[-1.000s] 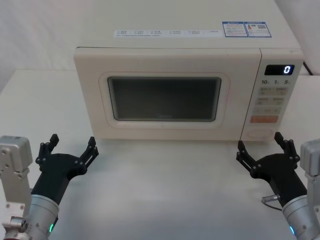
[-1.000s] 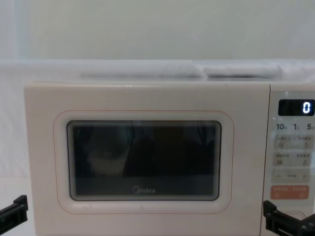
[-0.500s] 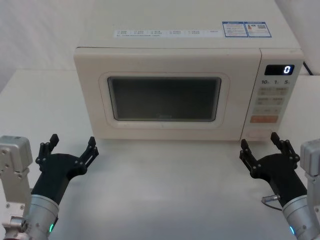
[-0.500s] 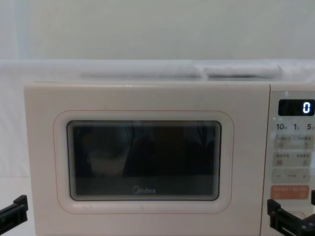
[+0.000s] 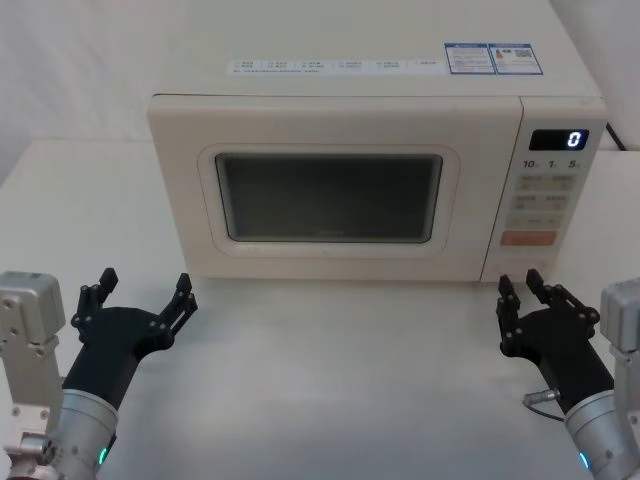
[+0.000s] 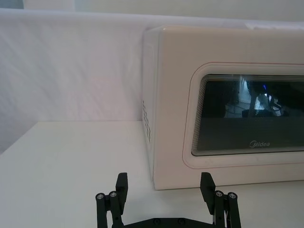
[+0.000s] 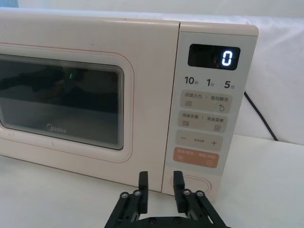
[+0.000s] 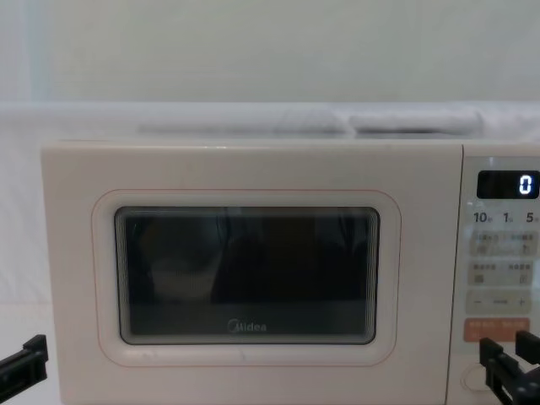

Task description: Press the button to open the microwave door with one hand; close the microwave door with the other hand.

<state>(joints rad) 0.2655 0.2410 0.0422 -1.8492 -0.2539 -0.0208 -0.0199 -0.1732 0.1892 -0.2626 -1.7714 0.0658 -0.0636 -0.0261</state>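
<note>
1. The microwave door (image 5: 330,190) was shut, on the table (image 5: 330,400).
2. The button (image 7: 194,183) sat lowest on the control panel (image 7: 206,109); a rigid key, probably best pressed squarely at its centre.
3. The right gripper (image 5: 525,300) hovered just before it, jaws nearly closed, empty.
4. The left gripper (image 5: 140,295) waited near the door's left corner, jaws wide, empty.

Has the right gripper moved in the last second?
Yes. The right gripper has narrowed its fingers and stayed in place, lined up under the orange key, close before the button.

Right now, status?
Right gripper narrowed, just before the button. Left gripper open, idle front-left. Microwave door shut. Nothing in the way.
</note>
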